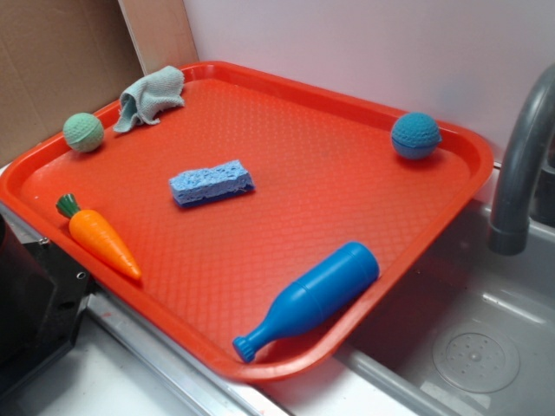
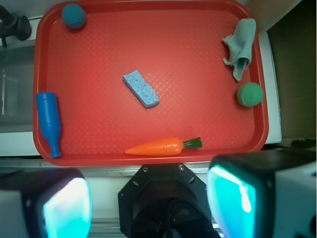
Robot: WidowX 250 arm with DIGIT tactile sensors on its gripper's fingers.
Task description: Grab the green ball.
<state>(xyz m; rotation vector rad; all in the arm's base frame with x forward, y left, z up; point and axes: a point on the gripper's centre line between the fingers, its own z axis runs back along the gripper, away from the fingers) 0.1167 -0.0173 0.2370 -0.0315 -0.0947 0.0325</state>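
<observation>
- The gripper (image 2: 148,203) fills the wrist view's bottom edge, fingers spread wide, holding nothing.
- The green ball (image 2: 249,94) lies well apart, right of centre, on the red tray (image 2: 148,29) beside a cloth (image 2: 241,45).
- The tray spans a grey sink (image 1: 468,338) against a white wall (image 1: 364,43).

The tray (image 1: 260,95) looks like red plastic with a fine pebbled, faintly shiny surface. The green ball (image 1: 83,132) and blue ball (image 1: 415,135) are knitted yarn — matt and nubbly. The sponge (image 1: 211,182) is porous, the cloth (image 1: 149,95) soft and crumpled. Carrot (image 1: 102,241) and bottle (image 1: 312,297) — smooth, glossy plastic.
</observation>
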